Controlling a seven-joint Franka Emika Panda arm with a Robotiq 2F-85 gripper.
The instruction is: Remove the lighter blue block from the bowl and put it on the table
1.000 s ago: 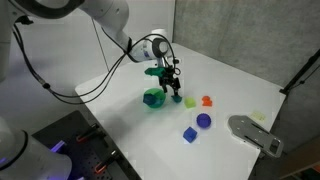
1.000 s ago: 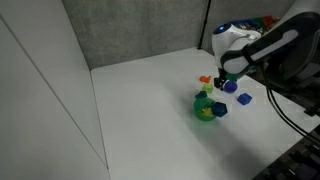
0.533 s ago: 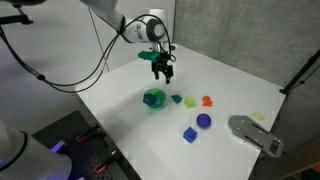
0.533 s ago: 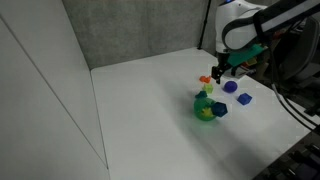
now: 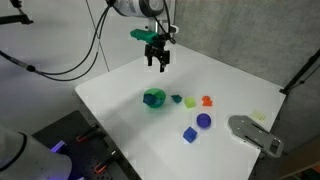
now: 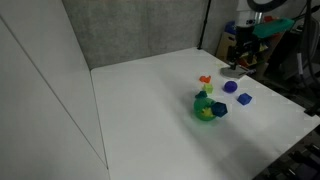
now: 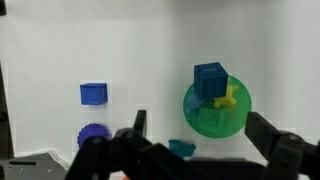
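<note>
The green bowl [image 5: 153,98] [image 6: 205,109] [image 7: 215,110] holds a darker blue block [image 7: 210,80] and a yellow piece [image 7: 231,97]. The lighter blue block [image 5: 189,133] [image 6: 245,98] [image 7: 93,93] lies on the white table [image 5: 120,90] apart from the bowl. My gripper [image 5: 157,62] [image 6: 237,64] [image 7: 198,120] is open and empty, high above the table. In the wrist view its two fingers frame the bowl far below.
A rounded blue-purple piece [image 5: 204,120] [image 7: 93,134], a teal piece [image 5: 176,99] [image 7: 182,148], a light green piece [image 5: 190,102] and an orange piece [image 5: 207,100] [image 6: 205,79] lie near the bowl. A grey device [image 5: 255,133] sits at the table's edge.
The gripper has risen from just beside the bowl and moved back, open and empty. The blocks and the bowl have not moved.
</note>
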